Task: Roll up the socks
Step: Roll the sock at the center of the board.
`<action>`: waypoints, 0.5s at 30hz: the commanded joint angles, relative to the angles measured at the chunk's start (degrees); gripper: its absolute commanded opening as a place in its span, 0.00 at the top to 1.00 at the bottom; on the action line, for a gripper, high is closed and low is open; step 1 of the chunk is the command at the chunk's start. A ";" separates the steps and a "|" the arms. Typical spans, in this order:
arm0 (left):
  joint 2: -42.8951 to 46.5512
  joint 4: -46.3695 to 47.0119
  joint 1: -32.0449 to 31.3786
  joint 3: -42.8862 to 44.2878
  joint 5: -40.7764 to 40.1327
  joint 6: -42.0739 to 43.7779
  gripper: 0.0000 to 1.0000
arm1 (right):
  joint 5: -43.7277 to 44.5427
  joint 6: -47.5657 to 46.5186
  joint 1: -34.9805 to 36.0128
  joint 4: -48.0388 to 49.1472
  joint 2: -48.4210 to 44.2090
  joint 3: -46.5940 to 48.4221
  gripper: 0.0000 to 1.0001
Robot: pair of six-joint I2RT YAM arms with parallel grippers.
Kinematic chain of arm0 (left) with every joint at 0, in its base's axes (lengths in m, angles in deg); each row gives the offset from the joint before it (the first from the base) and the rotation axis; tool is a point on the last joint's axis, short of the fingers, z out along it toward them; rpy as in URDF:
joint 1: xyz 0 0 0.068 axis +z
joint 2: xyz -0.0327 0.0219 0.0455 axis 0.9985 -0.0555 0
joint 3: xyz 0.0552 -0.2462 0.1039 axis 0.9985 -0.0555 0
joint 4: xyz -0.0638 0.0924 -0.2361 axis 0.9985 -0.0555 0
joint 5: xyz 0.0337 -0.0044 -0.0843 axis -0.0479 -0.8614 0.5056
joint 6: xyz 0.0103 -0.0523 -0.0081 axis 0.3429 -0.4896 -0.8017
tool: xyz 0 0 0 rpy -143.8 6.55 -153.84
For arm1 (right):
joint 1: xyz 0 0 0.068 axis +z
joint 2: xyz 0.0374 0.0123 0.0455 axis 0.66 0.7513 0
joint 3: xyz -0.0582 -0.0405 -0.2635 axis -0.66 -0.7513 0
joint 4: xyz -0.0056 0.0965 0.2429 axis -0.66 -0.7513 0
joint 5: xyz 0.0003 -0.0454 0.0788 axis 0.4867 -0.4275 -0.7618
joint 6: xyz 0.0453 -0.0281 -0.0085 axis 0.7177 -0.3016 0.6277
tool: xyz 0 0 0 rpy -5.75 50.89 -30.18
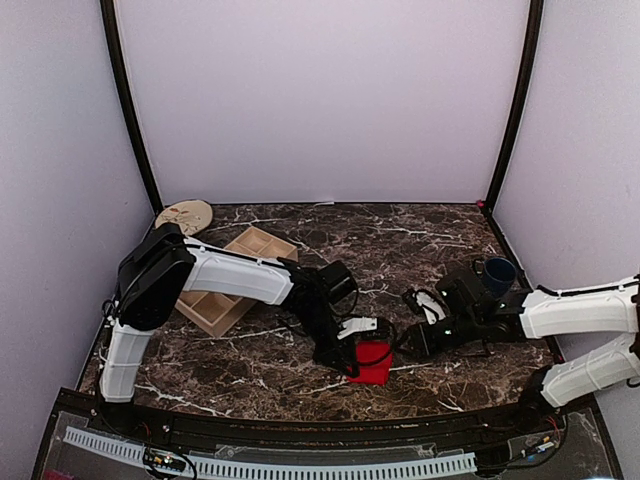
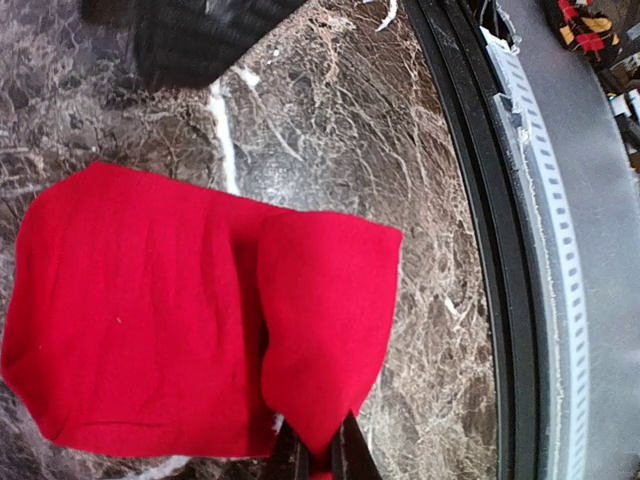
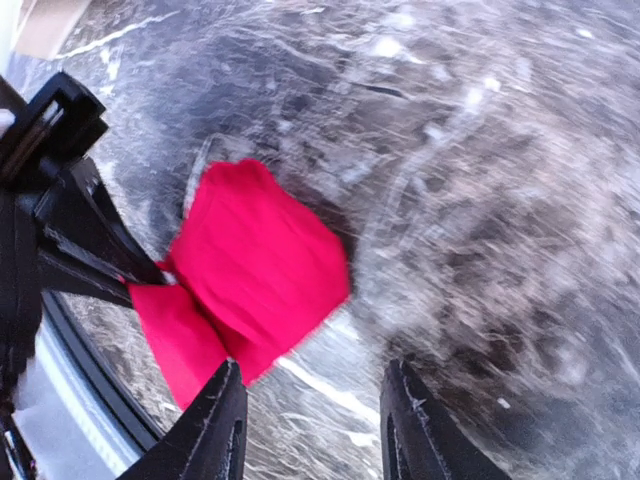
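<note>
Left wrist: left jaws pinch the red sock (image 2: 150, 320) by its folded flap, bottom centre; right wrist: right jaws gape empty, sock just upper-left of them.

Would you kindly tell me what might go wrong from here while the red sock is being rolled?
1. The left gripper pinches only a thin edge of the red sock at its folded flap; the fabric may slip out and the fold drop flat.
2. The right gripper is open beside the sock, holding nothing, so the loose part might drag instead of rolling.
3. The tan disc lies beyond the wooden tray, possibly awkward to reach.
</note>
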 commanded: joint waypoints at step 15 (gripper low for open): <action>-9.98 -20.37 3.12 10.45 11.01 -1.99 1.00 | 19.44 -1.18 18.11 3.20 -12.46 -5.31 0.56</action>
